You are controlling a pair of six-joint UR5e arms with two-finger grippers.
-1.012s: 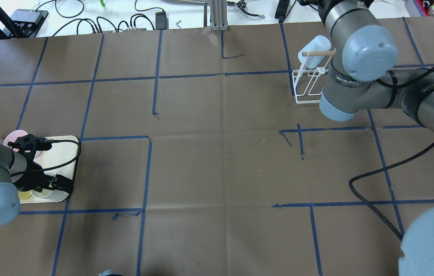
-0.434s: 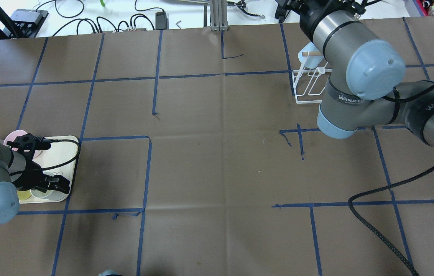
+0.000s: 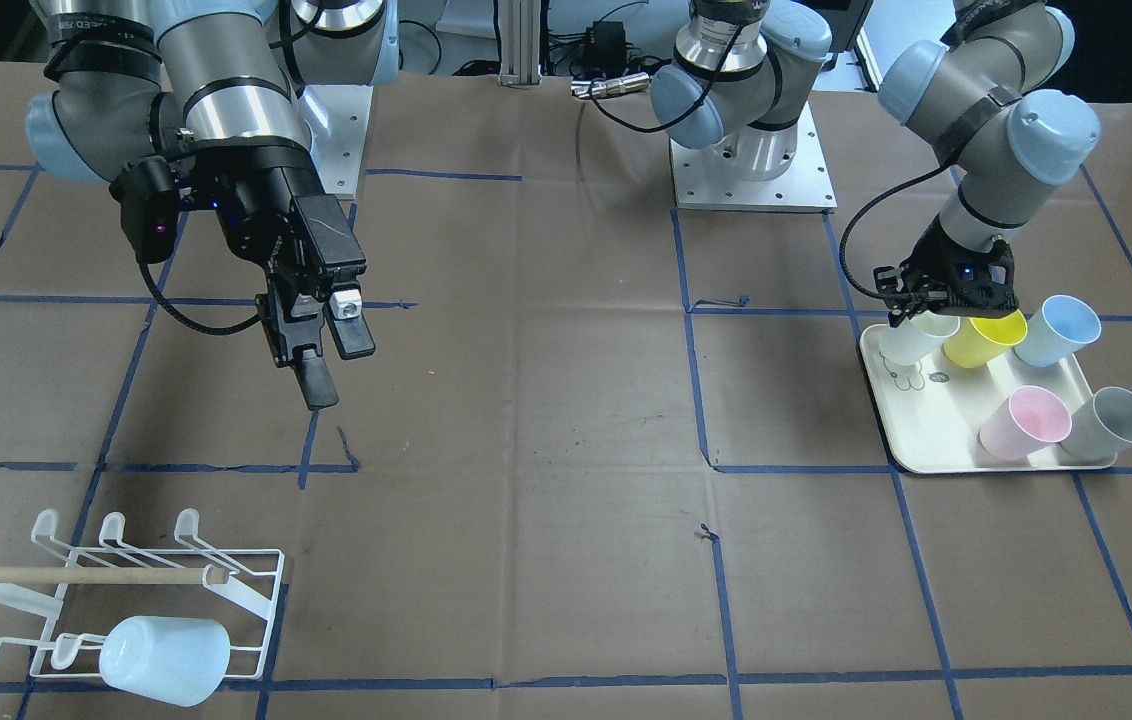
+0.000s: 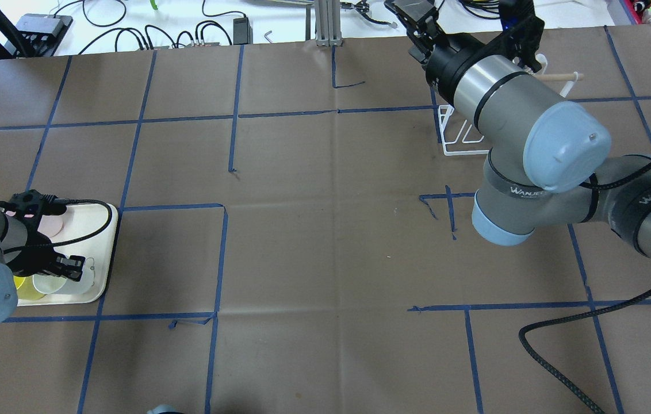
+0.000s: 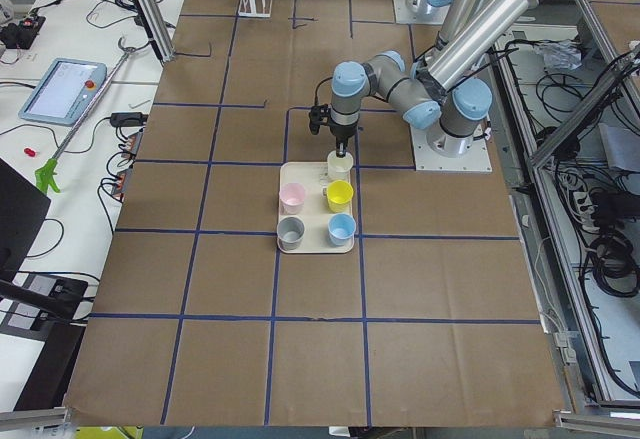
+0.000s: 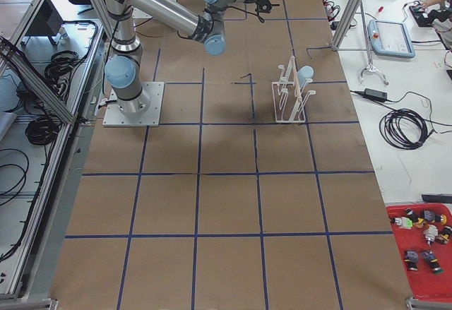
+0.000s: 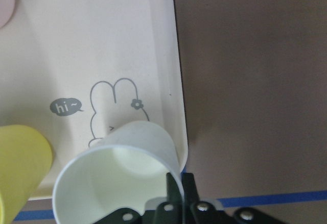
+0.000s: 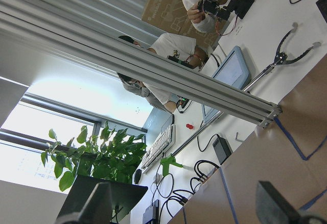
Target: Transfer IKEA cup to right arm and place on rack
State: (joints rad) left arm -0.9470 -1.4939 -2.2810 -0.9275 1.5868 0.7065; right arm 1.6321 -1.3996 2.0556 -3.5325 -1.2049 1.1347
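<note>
Cup [image 7: 117,178] upright, mouth up

From behind the robot [image 3: 736,140] we look forward and down on the desk [image 4: 325,241]; from across it we face the robot, steeply down. Both views share the rack [image 3: 76,575] and the tray [image 3: 936,420]. From either end we look along the desk from afar. Our left wrist view sits close over the tray; our right wrist view tilts up, away from the desk.
</note>
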